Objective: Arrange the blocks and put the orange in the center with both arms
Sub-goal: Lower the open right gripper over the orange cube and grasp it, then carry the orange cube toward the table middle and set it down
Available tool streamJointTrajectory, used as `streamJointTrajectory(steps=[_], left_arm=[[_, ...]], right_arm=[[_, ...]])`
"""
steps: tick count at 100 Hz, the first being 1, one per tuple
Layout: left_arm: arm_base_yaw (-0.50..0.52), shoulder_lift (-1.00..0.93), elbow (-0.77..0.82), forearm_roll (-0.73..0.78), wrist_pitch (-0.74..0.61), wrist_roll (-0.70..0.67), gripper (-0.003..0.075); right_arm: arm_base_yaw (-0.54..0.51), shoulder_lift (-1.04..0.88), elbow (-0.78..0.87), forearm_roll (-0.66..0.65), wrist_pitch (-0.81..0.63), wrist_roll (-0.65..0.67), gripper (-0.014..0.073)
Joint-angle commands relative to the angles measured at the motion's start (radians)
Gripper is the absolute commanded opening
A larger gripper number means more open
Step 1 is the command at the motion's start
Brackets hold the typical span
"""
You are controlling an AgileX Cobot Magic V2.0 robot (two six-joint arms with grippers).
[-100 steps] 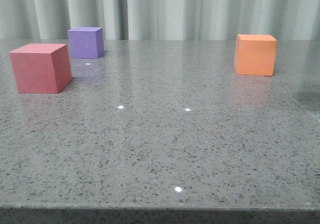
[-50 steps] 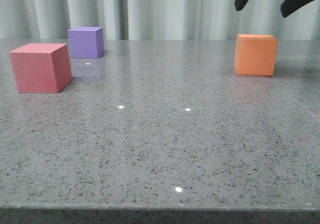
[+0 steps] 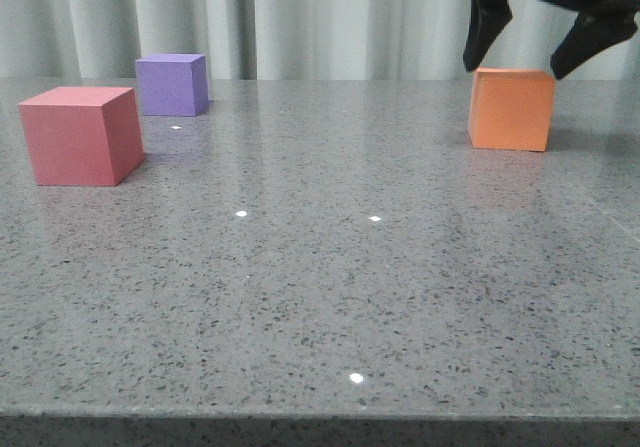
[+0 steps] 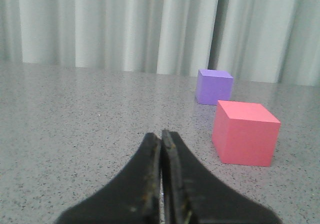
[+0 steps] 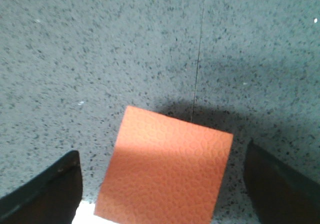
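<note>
Orange cube (image 3: 512, 110) beneath spread right pincer (image 3: 523, 65)

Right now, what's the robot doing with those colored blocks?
The right tool hangs open just above the orange block, one finger on each side, not touching it. The left tool is shut and holds nothing. The pinkish-red block and purple block sit untouched on the table.

Lab-like test setup: speckled grey table (image 3: 300, 297), pale curtain (image 3: 330, 17) backdrop.
</note>
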Motion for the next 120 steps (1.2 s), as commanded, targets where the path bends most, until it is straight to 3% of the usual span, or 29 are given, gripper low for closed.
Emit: streamJointTrajectory(steps=[1,12,27,34,56,84,120], left_arm=[[-0.009,0.007,0.043,-0.001,-0.081,0.000,-0.0020],[-0.009,0.007,0.043,-0.001,-0.081,0.000,-0.0020],[-0.009,0.007,0.043,-0.001,-0.081,0.000,-0.0020],[-0.009,0.007,0.043,-0.001,-0.081,0.000,-0.0020],[-0.009,0.007,0.043,-0.001,-0.081,0.000,-0.0020],[-0.009,0.007,0.043,-0.001,-0.081,0.000,-0.0020],[-0.009,0.007,0.043,-0.001,-0.081,0.000,-0.0020]], right_arm=[[-0.003,-0.015,-0.037,-0.007,-0.044,0.005,0.0643],[-0.003,0.005,-0.037,-0.007,-0.043,0.005,0.0610],[-0.003,-0.004,-0.045,-0.006,-0.033,0.005,0.0402],[-0.002,-0.008,-0.062,0.003,-0.014,0.005,0.0346],[0.069,-0.024,-0.146,0.030,0.046,0.016,0.0341],[0.248,0.051,-0.282,0.012,-0.027,0.133,0.0341],[0.382,0.249,-0.514,-0.291,0.076,0.470,0.0340]])
